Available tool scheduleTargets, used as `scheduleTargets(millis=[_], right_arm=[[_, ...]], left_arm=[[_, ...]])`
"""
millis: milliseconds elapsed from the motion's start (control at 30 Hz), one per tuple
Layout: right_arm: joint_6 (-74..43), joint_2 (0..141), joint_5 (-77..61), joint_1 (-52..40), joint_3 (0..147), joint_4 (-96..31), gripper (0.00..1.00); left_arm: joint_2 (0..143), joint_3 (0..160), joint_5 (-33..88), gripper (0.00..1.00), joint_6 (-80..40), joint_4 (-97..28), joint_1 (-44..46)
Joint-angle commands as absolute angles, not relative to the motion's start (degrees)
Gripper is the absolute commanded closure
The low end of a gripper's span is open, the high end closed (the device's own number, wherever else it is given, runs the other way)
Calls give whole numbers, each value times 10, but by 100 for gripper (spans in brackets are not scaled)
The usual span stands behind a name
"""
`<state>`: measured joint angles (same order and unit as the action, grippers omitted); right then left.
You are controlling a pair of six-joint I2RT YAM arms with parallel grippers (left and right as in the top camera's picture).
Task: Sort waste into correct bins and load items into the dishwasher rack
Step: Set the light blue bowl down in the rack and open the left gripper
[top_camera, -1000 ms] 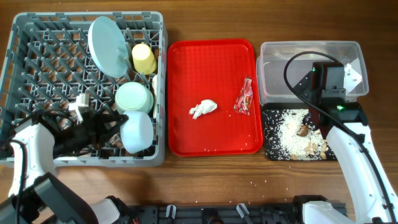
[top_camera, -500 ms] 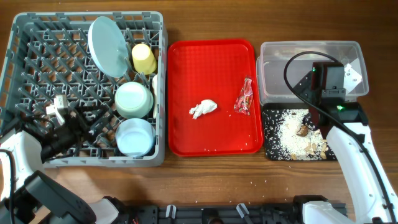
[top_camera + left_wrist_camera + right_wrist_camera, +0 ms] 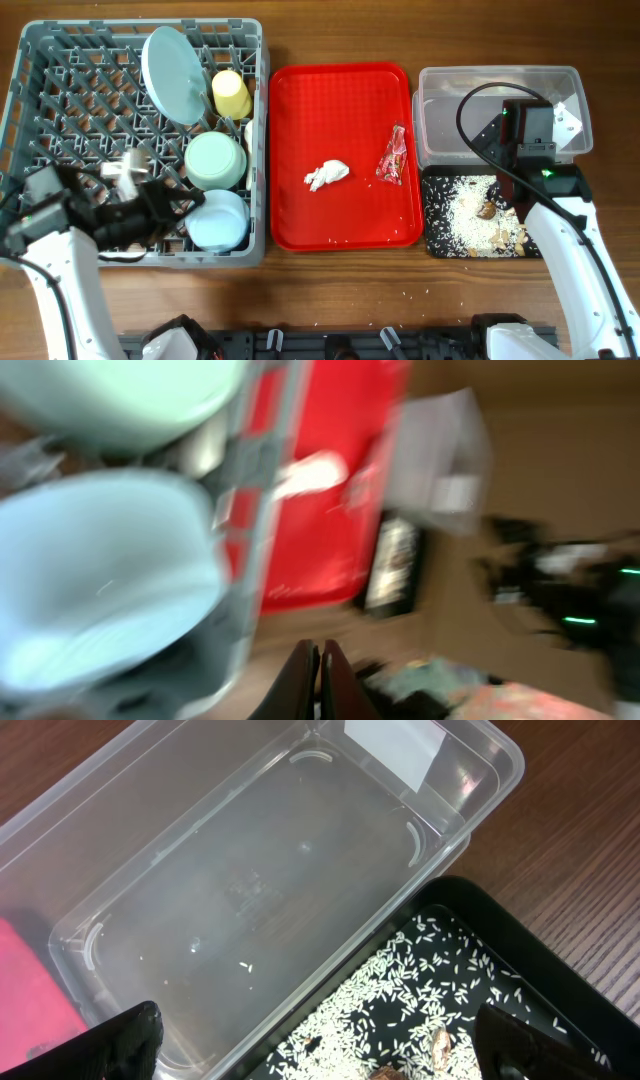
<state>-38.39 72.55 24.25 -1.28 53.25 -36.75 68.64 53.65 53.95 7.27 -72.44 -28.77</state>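
The grey dishwasher rack holds the upright pale blue plate, the yellow cup, a pale green bowl and the pale blue bowl. My left gripper is over the rack's front, beside the blue bowl. Its fingers are shut and empty in a blurred wrist view. The tissue and red wrapper lie on the red tray. My right gripper hangs open over the edge between the clear tub and the black tray. I cannot make out the fork or spoon.
Rice and brown scraps cover the black tray. The clear tub holds only a few grains. The wooden table in front of the red tray is clear. The right arm's cable loops over the tub.
The pale blue bowl went from tilted at my left gripper to sitting in the rack's front right. My left arm drew back left, then swung right again. The right arm has not moved.
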Motion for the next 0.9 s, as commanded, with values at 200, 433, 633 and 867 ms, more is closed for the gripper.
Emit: scheduleTargets(millis=[200,433,633,867], right_arm=[[-390,732,243,-10,536,-367,0],[-390,732,243,-10,536,-367,0],[-390,732,243,-10,536,-367,0],[-390,732,243,-10,536,-367,0]], left_arm=[[678,544,187,96,-167,-701,-143],[680,543,119,96,-234,-635,-44],[704,543,112,95,-236,-622,-27],[737,543,93,94,-236,-591,-27]])
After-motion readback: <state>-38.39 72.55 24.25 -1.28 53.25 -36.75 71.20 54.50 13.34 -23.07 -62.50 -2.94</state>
